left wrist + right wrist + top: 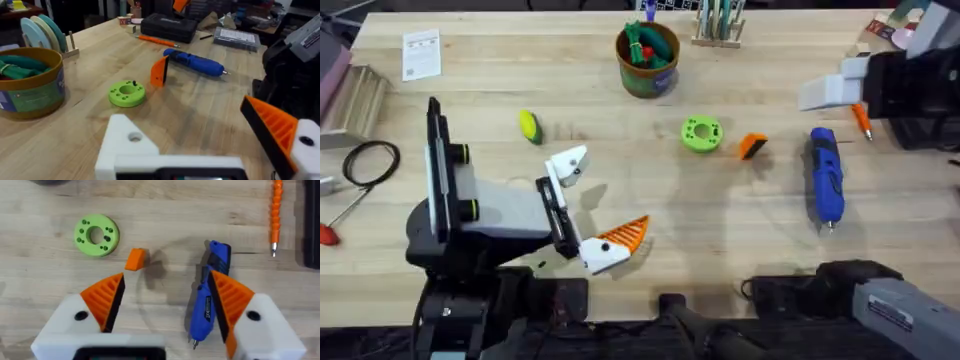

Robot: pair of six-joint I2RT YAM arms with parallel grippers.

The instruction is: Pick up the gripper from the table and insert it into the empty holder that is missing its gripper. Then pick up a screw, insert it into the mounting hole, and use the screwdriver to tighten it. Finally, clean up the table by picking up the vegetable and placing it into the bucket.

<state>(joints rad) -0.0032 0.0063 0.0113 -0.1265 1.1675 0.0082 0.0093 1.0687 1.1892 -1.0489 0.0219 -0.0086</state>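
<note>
The loose orange gripper [752, 146] [160, 71] [135, 259] lies on the table [720, 220] between a green disc [701, 133] and the blue screwdriver [826, 175] [209, 297]. My left gripper [600, 198] [200, 140] is open low over the table; one white finger is the bare holder [568, 163] [127, 145], the other carries an orange tip [625, 235]. High over the screwdriver, my right gripper [835, 92] [167, 305] is open and holds nothing. The yellow vegetable [528, 126] lies left of the holder. The bucket [647, 58] [30, 82] stands at the back.
The bucket holds green and red toy vegetables. A small dark screw [133, 83] stands on the green disc [126, 93]. A slim orange tool [861, 120] lies far right, a red-handled tool [328, 232] and black cable loop [370, 160] far left.
</note>
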